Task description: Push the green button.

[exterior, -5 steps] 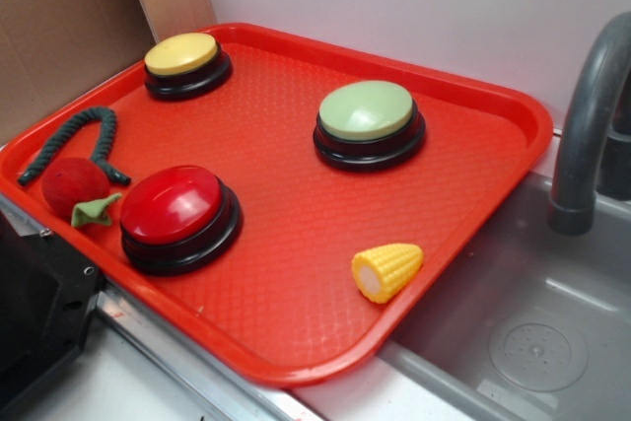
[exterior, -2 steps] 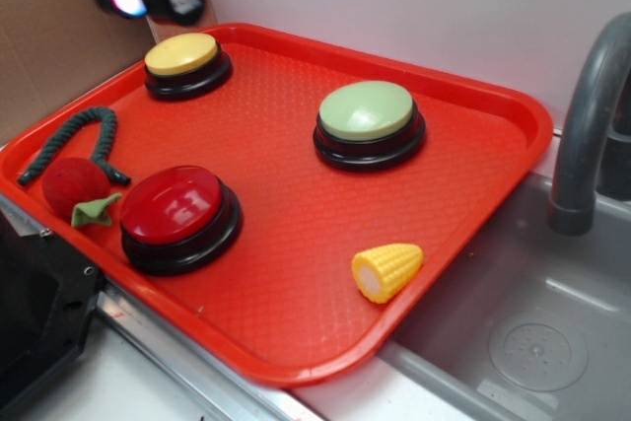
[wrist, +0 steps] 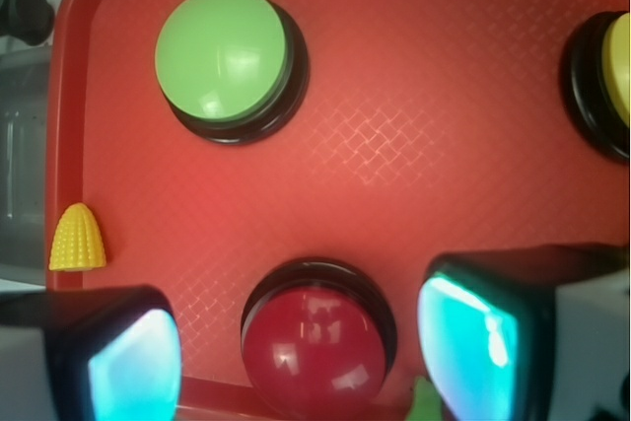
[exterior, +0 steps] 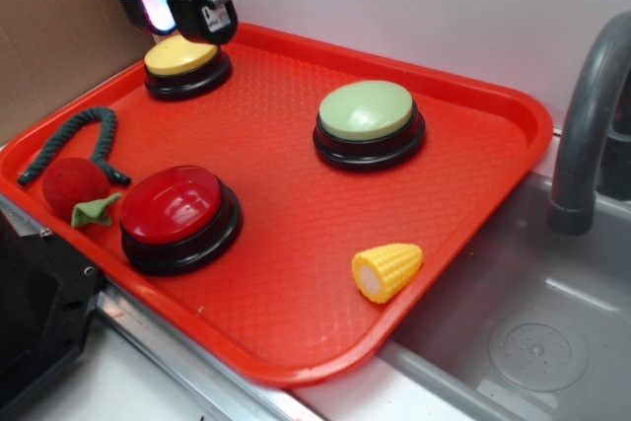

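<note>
The green button (exterior: 367, 110), a pale sage-green dome on a black round base, sits at the back right of the red tray (exterior: 296, 322). In the wrist view it (wrist: 223, 54) lies at the upper left. My gripper (exterior: 175, 9) hangs in the air at the tray's far left corner, above the yellow button (exterior: 181, 54), well left of the green button. Its jaws stand wide open and empty, and the glowing pads (wrist: 133, 367) frame the red button (wrist: 314, 350) far below in the wrist view (wrist: 301, 362).
The red button (exterior: 173, 204) stands at the tray's front left. A toy corn (exterior: 386, 270) lies near the front right rim. A red plush fruit (exterior: 75, 187) and a dark green rope (exterior: 79, 135) lie at the left. A grey sink (exterior: 537, 342) and faucet (exterior: 587, 115) are on the right.
My gripper has come into view at the top left and moved down and right, from over the cardboard to above the yellow button. The buttons and toys have not moved.
</note>
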